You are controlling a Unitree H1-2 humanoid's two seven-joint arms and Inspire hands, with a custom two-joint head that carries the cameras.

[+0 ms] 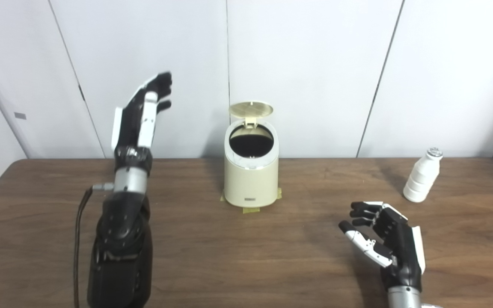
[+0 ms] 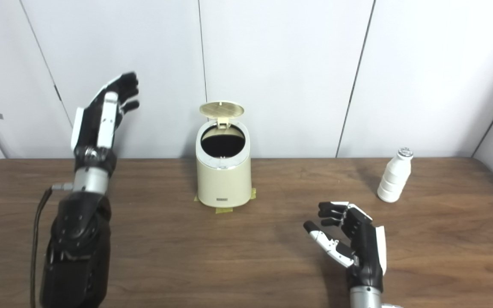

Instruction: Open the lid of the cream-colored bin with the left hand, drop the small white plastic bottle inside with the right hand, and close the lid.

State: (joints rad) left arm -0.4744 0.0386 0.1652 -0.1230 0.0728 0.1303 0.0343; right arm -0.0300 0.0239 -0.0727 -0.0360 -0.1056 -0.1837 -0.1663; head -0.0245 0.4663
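Note:
The cream-colored bin (image 1: 251, 179) stands at the table's far middle on yellow tape. Its round lid (image 1: 251, 109) is tipped up at the back, and the dark opening (image 1: 251, 143) shows. My left hand (image 1: 144, 113) is raised well above the table to the left of the bin, open, fingers apart, holding nothing. The small white plastic bottle (image 1: 422, 175) stands upright at the far right. My right hand (image 1: 383, 239) hovers low near the front right, open and empty, in front of the bottle and to its left.
The brown wooden table (image 1: 246, 248) runs up to a white panelled wall (image 1: 315, 64). A dark cable (image 1: 79, 239) hangs along my left forearm.

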